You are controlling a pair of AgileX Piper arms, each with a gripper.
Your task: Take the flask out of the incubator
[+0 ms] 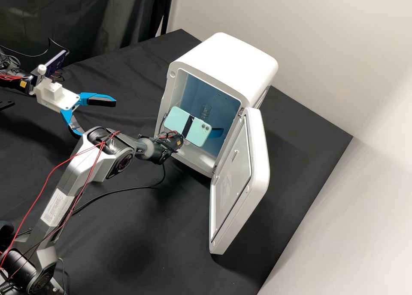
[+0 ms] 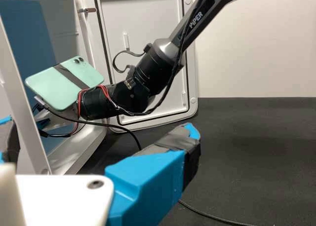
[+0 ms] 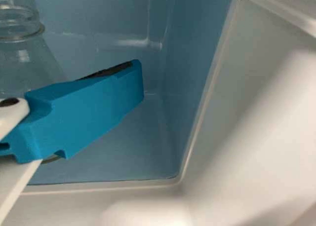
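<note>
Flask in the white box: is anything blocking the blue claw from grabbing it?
Nothing visible is. The incubator has its door hanging open, and the right gripper is inside, one blue finger right beside the flask.

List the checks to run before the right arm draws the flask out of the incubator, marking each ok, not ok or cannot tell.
1. Door of the incubator swung wide open: ok.
2. Flask upright inside the incubator: ok.
3. Right end effector inside the incubator, next to the flask: ok.
4. Right end effector gripping the flask: cannot tell.
5. Left end effector open, over the bench, away from the incubator's opening: ok.
</note>
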